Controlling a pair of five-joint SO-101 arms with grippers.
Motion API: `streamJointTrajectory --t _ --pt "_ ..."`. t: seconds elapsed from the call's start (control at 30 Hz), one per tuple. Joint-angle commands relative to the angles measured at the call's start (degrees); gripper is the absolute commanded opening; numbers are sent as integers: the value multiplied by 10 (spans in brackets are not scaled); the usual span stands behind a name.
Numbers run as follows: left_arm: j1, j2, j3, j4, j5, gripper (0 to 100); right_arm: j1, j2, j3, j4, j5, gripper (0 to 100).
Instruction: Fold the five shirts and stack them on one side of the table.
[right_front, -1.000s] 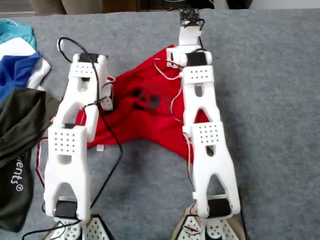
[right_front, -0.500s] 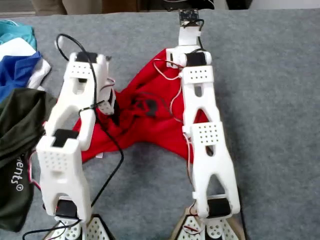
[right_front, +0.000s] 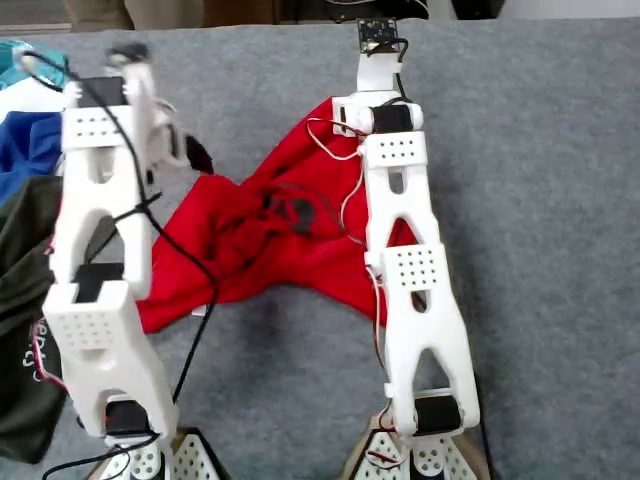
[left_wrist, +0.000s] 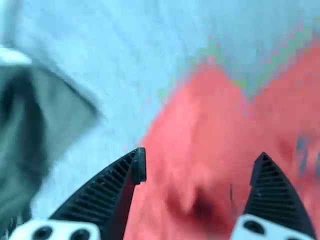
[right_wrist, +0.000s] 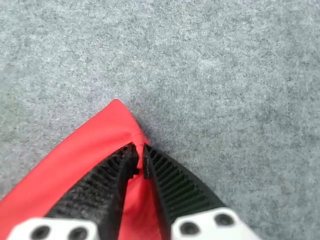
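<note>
The right claw (right_wrist: 139, 147) was clamped on a corner of the crumpled red cotton shirt (right_wrist: 75, 160). The left claw (left_wrist: 200, 162) hung spread apart above that shirt's other side. Beyond it, a dark green shirt (right_front: 22, 245) lay on the grey felt table (right_wrist: 225, 60).

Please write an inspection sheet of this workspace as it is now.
Surface: grey felt-like table cover.
Job's things: crumpled red cotton shirt mid-table; dark green shirt, blue shirt, white shirt, teal shirt heaped unfolded at one edge.
Clutter: nothing seen.
Grippers: left gripper open above the red shirt; right gripper shut on its far corner.
Cables: black cable crossing the red shirt; red and white wires along the right arm.
Surroundings: too little visible to tell.
</note>
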Motion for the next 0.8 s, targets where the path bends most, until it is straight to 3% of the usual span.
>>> streamJointTrajectory --t 0.0,0.37,0.67,0.77 --pt "-1 28 -51 -62 40 339 7 -3 -35 2 2 5" --pt "47 215 -137 -87 127 339 9 -3 -35 1 2 5" --pt "48 312 -232 4 122 333 9 -3 -35 0 2 5" --pt "48 331 -259 18 121 269 9 -3 -35 0 2 5"
